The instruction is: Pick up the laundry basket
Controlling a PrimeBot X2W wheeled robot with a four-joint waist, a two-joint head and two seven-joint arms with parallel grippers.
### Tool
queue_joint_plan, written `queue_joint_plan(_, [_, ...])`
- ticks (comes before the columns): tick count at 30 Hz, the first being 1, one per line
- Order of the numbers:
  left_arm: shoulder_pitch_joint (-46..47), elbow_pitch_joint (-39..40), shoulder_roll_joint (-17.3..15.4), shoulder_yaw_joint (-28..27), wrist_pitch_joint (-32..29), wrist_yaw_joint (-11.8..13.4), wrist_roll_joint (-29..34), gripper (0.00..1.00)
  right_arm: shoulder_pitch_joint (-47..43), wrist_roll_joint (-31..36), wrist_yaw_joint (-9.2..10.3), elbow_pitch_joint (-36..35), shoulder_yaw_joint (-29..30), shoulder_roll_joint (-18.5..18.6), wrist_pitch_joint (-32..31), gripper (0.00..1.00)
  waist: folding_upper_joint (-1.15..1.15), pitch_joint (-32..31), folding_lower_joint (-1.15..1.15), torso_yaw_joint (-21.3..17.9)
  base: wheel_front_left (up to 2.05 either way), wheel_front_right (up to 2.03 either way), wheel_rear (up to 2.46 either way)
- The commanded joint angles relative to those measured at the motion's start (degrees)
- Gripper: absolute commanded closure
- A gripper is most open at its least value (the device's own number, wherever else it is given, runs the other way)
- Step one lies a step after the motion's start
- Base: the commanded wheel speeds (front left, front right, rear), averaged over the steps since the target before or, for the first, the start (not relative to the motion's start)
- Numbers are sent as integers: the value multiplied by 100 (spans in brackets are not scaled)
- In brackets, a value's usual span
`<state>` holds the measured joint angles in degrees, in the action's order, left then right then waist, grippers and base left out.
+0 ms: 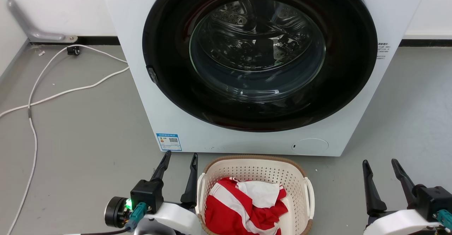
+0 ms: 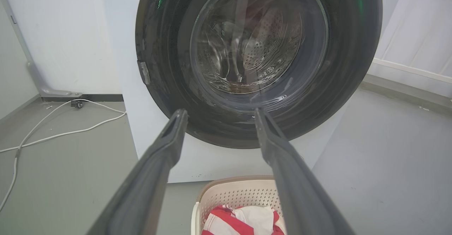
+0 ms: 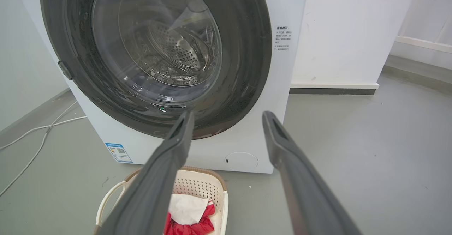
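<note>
The basket sits on the grey floor at the bottom centre of the head view, just in front of the white washer, whose round dark door takes up the upper half of the frame. A red-and-white striped cloth lies crumpled inside the basket.

The left gripper stands at the lower left, fingers pointing up the frame, jaws spread with nothing between them. Its inner finger is just beside the basket's left handle; whether they touch cannot be told. The right gripper is at the lower right, well apart from the basket, jaws also spread and empty.

In the left wrist view the basket shows at the bottom edge, partly behind the right-hand finger. In the right wrist view it lies at the lower left, behind the left-hand finger. A white cable trails over the floor at the left of the head view.
</note>
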<state>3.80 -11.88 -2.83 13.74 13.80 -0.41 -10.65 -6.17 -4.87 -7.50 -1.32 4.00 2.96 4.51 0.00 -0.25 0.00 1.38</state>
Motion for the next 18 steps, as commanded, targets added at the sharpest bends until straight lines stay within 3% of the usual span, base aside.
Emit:
queue_joint_plan(1, [30,19,-10,17,48,31,97,0,-60,93,2,-52,-3,-10,52,0,0,5,0,1,0,0,0])
queue_joint_plan(18, [-62,-28,-9,28,141,43,246,0,-76,264,2,45,17,-13,220,0,0,15,0,0,0,0,0])
